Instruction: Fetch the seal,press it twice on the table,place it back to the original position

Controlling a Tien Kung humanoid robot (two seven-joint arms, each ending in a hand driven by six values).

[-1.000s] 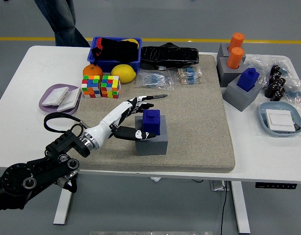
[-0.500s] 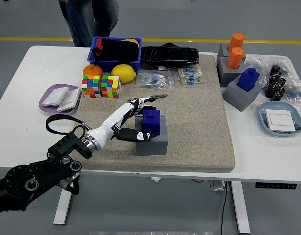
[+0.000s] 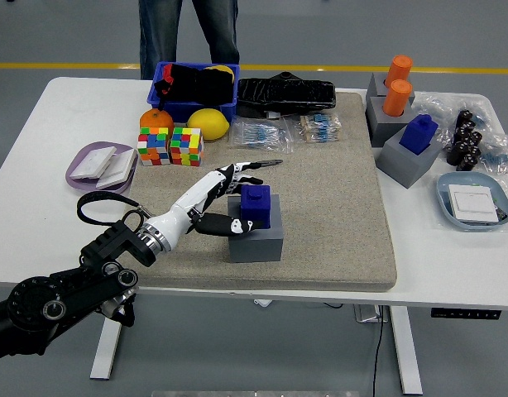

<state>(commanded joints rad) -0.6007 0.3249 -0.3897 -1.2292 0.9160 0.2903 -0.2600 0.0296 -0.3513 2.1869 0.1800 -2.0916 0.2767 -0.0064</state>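
Behind the table, the person's legs [image 3: 188, 33] have shifted right to stand behind the blue bin [image 3: 196, 103]; my left hand [image 3: 217, 207] has barely moved. I see its fingers [image 3: 242, 175] spread around the blue seal [image 3: 256, 207], thumb at the near side, not clearly clamped. That seal sits in its grey holder [image 3: 256, 240] on the tan mat [image 3: 337, 207].

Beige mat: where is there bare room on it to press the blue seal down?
The beige mat is bare to the right of the grey holder, out to its right edge, and along its front edge. Its back strip is crowded: resistor packs, black tray, cubes. The left hand occupies the holder's left side.
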